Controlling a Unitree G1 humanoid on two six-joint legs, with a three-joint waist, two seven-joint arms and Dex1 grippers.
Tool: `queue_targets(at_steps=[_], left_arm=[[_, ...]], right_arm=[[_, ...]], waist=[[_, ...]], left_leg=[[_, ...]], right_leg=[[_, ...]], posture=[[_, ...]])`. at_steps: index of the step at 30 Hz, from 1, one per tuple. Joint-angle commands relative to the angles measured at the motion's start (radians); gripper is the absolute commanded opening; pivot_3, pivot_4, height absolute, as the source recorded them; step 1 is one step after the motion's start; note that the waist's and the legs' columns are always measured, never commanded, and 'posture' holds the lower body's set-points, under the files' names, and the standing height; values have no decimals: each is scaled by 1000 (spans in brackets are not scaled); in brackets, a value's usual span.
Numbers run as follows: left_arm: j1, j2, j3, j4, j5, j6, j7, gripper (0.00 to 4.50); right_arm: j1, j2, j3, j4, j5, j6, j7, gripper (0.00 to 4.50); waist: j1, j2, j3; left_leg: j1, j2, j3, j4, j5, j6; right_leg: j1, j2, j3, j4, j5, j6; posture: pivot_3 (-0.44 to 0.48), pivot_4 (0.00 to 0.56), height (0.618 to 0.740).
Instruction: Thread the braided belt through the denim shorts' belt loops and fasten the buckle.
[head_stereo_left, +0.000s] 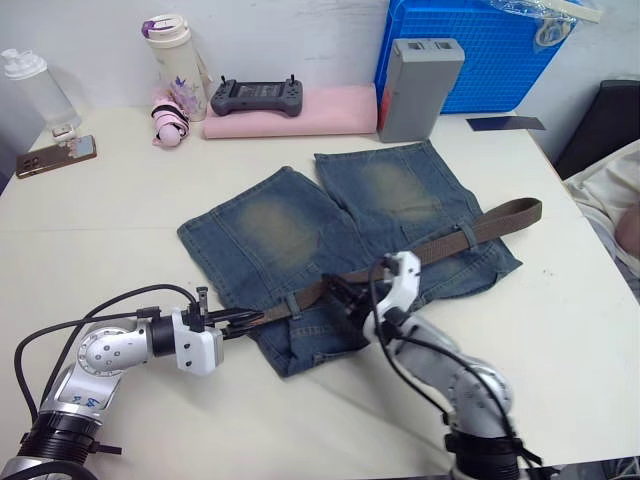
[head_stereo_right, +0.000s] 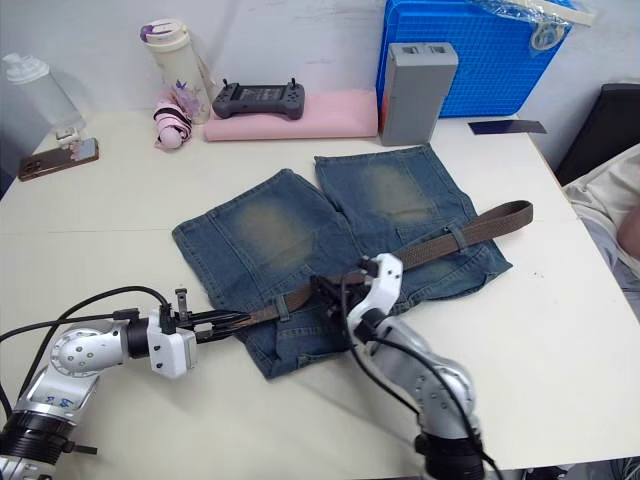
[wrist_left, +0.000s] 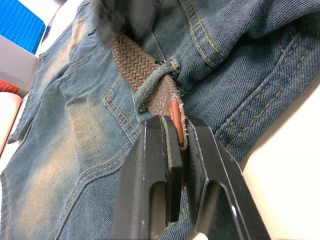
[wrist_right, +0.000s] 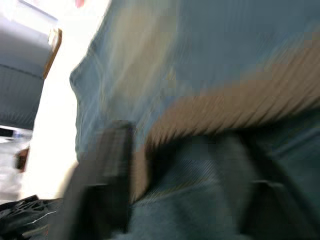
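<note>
On the white table, the faded blue denim shorts lie flat, legs pointing toward the blue plastic crate. Across their waistband runs the dark-brown braided belt, passing under a narrow denim belt loop. The left gripper pinches the belt's tan tip just past that loop, while the right gripper sits over the belt mid-waistband, fingers too blurred to judge.

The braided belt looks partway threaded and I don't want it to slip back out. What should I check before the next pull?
1. Left claw shut on the braided belt tan tip: ok.
2. Tip through the nearest belt loop: ok.
3. Right claw over the belt at the waistband: ok; its grip: cannot tell.
4. Denim shorts lying flat: ok.
5. Buckle fastened: cannot tell.
</note>
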Motion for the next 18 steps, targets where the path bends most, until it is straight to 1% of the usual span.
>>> queue_targets(at_steps=[1,4,7,8,9,12,13,14,18], left_arm=[[-5,0,-6,9,14,-9,18,0],[-7,-3,-10,11,19,-12,28,0],[-9,-6,-16,14,27,-18,37,0],[-8,-6,-18,13,30,-20,41,0],[-6,-5,-20,9,35,-26,44,0],[0,-2,-22,6,46,-38,54,0],[3,0,-20,5,50,-40,59,0],[7,3,-17,3,53,-42,64,0],[18,19,-11,-3,67,-51,74,0]], right_arm=[[7,-148,-39,-155,46,43,110,4115],[19,-278,-55,-216,62,60,174,4115],[23,-357,-46,-232,4,63,187,3229],[23,-397,-23,-228,-56,65,205,2702],[22,-434,8,-205,-133,58,222,2334],[23,-493,83,-149,-292,30,266,895],[24,-497,105,-124,-333,22,278,260],[27,-505,136,-92,-385,14,294,44],[39,-507,203,-9,-506,1,349,44]], waist=[[0,0,0],[-2,0,0],[-1,0,0],[0,0,0],[1,0,0],[2,0,0],[3,0,0],[3,0,0],[3,-1,-1]], left_leg=[[0,0,0,0,0,0],[0,0,0,-1,0,0],[1,0,1,-1,0,0],[1,0,0,-1,0,0],[1,0,0,-1,1,0],[1,0,0,0,1,0],[1,0,0,0,1,0],[1,0,0,0,1,0],[2,0,0,0,1,0]], right_leg=[[0,0,0,0,0,0],[0,0,-1,-1,0,0],[0,0,-1,0,0,0],[1,0,-1,0,0,0],[1,0,-1,0,0,0],[1,0,-1,-1,0,0],[1,0,-1,-1,0,0],[1,0,-1,-1,0,0],[3,0,-2,-1,0,0]], posture=[[0,150,712],[0,150,712],[0,150,712],[0,150,712],[0,150,712],[0,150,712],[0,150,712],[0,150,712],[0,150,712]])
